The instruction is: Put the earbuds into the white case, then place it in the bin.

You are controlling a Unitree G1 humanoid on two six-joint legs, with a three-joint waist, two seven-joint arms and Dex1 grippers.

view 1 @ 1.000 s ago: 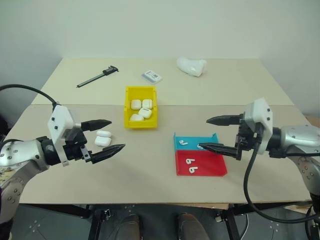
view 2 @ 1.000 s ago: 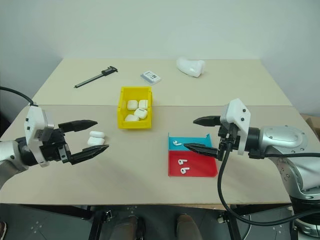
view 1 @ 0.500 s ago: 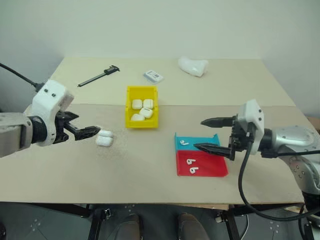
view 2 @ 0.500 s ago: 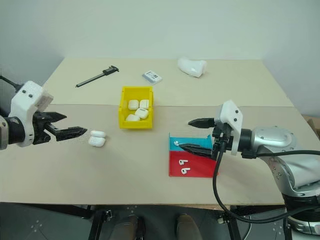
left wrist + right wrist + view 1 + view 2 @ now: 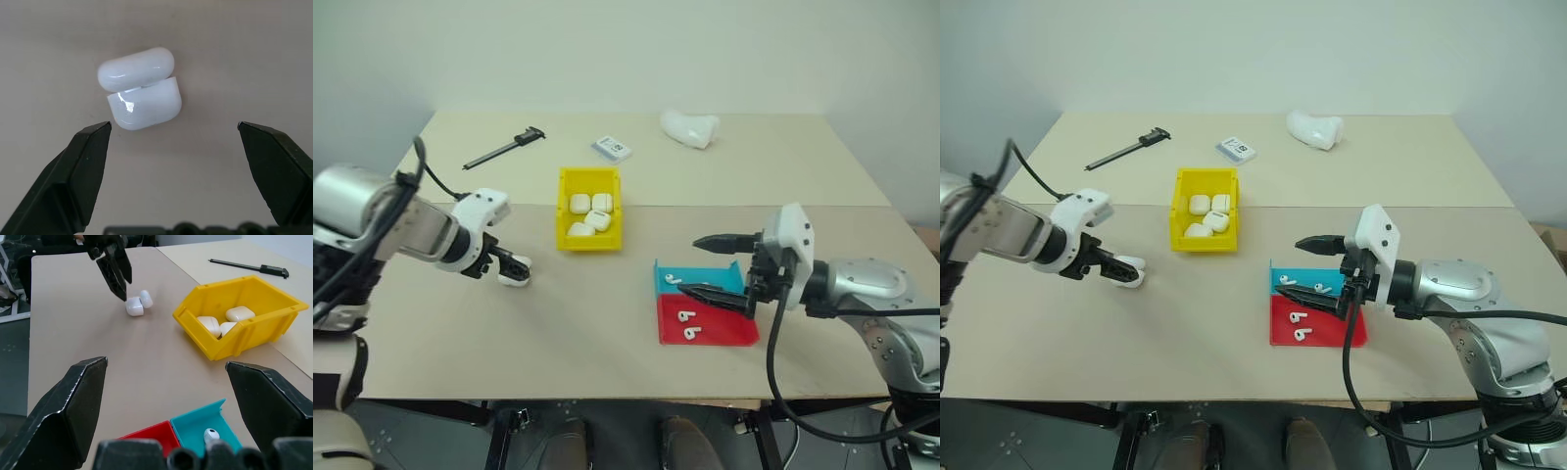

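The white case [image 5: 142,90] lies on the table with its lid flipped open, left of the yellow bin [image 5: 563,211]. My left gripper [image 5: 514,269] points down over it, open, its fingers [image 5: 83,161] spread wide either side and not touching the case. Two of the earbuds [image 5: 673,280] lie in the teal tray [image 5: 662,266], and two more earbuds [image 5: 688,323] in the red tray [image 5: 724,328]. My right gripper [image 5: 688,264] hovers open over the trays, holding nothing. In the right wrist view the case [image 5: 137,303] sits under the left gripper's fingers [image 5: 115,271].
The bin holds several closed white cases [image 5: 592,213]. At the back of the table lie a black caliper [image 5: 504,149], a small card [image 5: 610,148] and a lumpy white object [image 5: 688,127]. Open tabletop lies between the case and the trays.
My left arm has swung forward and turned its gripper from level to pointing down over the open case. The right gripper has drifted slightly left above the trays.
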